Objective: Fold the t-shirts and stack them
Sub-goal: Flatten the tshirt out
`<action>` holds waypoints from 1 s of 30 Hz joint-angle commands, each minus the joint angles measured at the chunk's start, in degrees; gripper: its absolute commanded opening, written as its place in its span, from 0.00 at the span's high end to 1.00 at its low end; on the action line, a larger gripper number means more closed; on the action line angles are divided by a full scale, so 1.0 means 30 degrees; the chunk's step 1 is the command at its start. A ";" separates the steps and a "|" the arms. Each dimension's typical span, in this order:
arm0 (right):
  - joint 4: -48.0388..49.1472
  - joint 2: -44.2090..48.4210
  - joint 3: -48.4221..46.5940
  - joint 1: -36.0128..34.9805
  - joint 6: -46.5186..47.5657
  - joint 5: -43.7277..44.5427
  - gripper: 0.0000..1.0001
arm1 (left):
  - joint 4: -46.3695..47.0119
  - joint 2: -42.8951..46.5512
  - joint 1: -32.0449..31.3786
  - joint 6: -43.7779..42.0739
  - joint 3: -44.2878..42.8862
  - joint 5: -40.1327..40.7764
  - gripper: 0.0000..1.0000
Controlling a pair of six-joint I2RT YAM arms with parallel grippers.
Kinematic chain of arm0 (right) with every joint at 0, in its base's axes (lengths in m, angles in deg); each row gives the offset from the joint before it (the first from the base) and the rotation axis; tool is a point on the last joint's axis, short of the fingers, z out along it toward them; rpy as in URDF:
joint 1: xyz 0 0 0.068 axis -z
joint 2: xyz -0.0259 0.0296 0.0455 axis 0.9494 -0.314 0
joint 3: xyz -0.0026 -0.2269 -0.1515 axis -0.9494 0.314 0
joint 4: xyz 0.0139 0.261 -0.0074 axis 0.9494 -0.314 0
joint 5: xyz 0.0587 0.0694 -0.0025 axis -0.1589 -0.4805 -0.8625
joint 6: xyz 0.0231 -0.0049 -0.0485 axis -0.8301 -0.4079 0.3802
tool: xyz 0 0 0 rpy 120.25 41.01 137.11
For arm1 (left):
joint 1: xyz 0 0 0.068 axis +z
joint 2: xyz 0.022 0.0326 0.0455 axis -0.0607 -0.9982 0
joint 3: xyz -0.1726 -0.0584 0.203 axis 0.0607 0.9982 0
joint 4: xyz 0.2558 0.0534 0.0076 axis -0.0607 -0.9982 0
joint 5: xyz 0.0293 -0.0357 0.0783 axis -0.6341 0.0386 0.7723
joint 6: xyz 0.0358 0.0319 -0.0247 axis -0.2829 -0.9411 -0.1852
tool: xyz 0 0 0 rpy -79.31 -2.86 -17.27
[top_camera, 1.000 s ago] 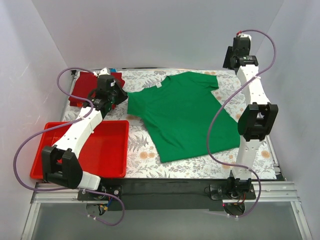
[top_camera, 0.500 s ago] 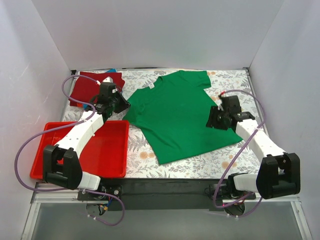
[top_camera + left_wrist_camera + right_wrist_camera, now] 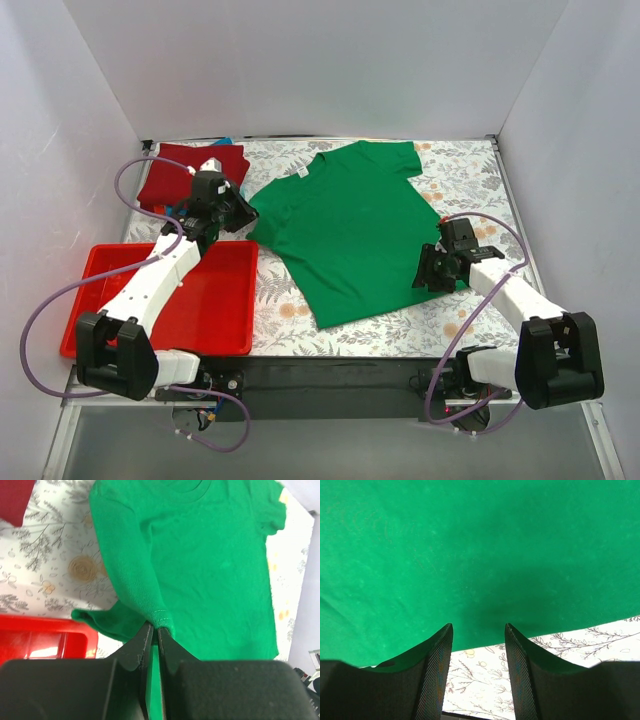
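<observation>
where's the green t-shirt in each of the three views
top external: green t-shirt spread mid-table
left wrist: green t-shirt fills upper middle and right, sleeve hem pinched in left gripper
right wrist: green t-shirt fills the top, its edge showing between right gripper open fingers
shared landmark: floral table cover bordering the shirt in all three
</observation>
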State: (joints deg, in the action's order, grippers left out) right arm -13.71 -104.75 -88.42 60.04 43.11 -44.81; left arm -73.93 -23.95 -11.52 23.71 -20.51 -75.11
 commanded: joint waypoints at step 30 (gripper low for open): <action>-0.2365 0.0212 -0.3486 0.0195 0.0621 0.4830 0.99 | -0.1332 0.1827 0.0050 -0.1037 -0.0341 0.0425 1.00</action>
State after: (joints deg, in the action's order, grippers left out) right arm -17.49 -108.56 -92.75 60.12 42.72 -34.75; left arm -77.30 -21.68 -11.52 22.03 -20.27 -74.54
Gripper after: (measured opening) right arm 0.022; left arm 0.039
